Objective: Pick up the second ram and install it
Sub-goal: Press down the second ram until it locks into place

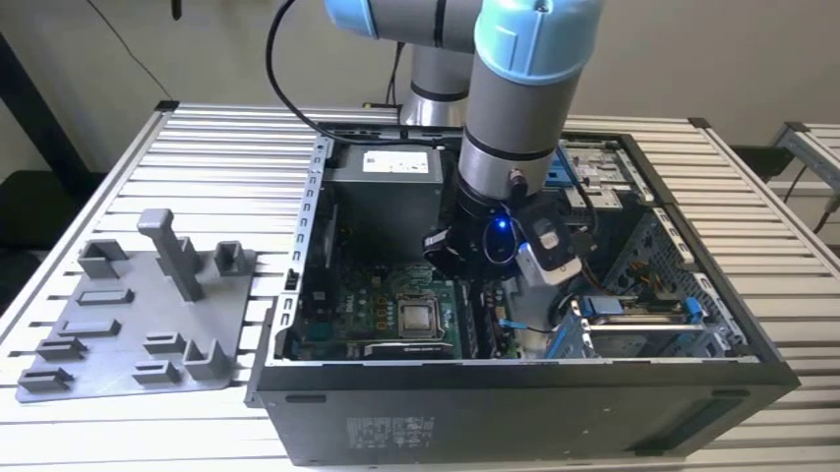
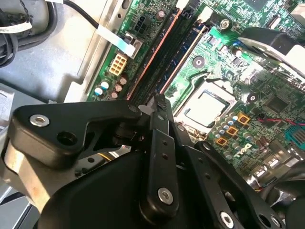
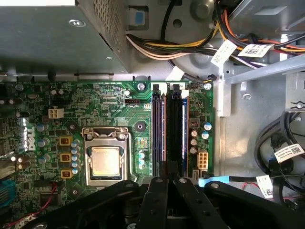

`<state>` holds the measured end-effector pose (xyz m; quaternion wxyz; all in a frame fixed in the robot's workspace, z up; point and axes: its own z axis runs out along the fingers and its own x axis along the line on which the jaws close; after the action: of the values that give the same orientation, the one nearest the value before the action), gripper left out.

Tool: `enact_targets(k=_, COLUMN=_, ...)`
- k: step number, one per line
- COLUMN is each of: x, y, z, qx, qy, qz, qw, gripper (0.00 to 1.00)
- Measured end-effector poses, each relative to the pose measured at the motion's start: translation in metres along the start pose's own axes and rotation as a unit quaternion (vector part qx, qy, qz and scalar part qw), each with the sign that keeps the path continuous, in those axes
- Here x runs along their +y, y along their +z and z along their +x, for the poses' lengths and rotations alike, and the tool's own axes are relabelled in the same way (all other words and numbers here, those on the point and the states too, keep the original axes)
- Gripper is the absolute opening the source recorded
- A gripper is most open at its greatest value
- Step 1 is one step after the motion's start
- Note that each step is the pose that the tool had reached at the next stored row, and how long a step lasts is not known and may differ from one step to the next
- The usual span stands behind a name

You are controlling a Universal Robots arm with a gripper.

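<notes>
Inspector: Slatted metal table (image 1: 223,147) against a pale wall; an open computer case (image 1: 525,403) lies on it, and a grey plastic tray (image 1: 138,320) with upright posts sits just beside the case on the exterior view's left.

Clerk: And the arm?

Inspector: It reaches down into the case. The gripper (image 3: 170,177) is over the memory slots (image 3: 160,129), its black fingers (image 2: 159,143) drawn close together at the near end of the slots.

Clerk: Gripping the stick?

Inspector: I cannot tell whether the fingers clamp it or merely meet above it. The second ram (image 3: 174,126), dark and narrow, stands on edge in the slot row, running away from the fingertips.

Clerk: Clearance?

Inspector: Tight. The processor socket (image 3: 106,160) lies beside the slots on one side, a bare case wall (image 3: 248,143) with loose cables (image 3: 286,143) on the other, and the grey power supply box (image 3: 52,38) beyond the board's far edge.
</notes>
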<state>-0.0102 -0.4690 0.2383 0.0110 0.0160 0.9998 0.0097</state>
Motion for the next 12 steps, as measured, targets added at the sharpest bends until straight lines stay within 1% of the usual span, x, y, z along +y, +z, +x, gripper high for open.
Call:
enact_targets(k=9, x=0.0000, y=-0.0006, z=0.0000, qx=0.0000, qy=0.000, qz=0.0000, qw=1.0000, gripper=0.11)
enact_targets(k=11, x=0.0000, y=-0.0007, z=0.0000, qx=0.0001, qy=-0.007, qz=-0.0001, qw=1.0000, gripper=0.11)
enact_targets(k=12, x=0.0000, y=-0.0007, z=0.0001, qx=0.0003, qy=-0.015, qz=-0.0003, qw=0.9999, gripper=0.11)
